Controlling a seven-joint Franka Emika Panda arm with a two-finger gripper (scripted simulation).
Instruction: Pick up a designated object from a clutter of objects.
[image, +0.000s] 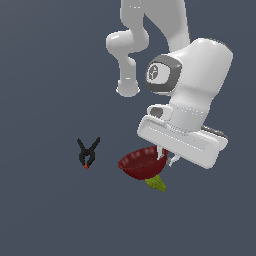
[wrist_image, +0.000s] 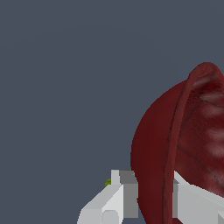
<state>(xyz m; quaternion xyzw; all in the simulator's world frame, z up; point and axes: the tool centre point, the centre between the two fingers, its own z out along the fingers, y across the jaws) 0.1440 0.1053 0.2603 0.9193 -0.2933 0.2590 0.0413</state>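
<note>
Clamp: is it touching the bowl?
No. In the exterior view the black spring clamp lies apart from the dark red bowl, with bare floor between them.

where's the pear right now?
In the exterior view the pear sits low and right of centre, tucked just under the tilted red bowl; the black clamp lies apart on that view's left.

You are seeing the bowl (image: 141, 163) sitting tilted at the gripper (image: 166, 158), its rim running between the two fingers (wrist_image: 114, 199). The pear (image: 156, 183) is lying just under the bowl. The clamp (image: 88, 152) is lying well apart toward the exterior view's left.
</note>
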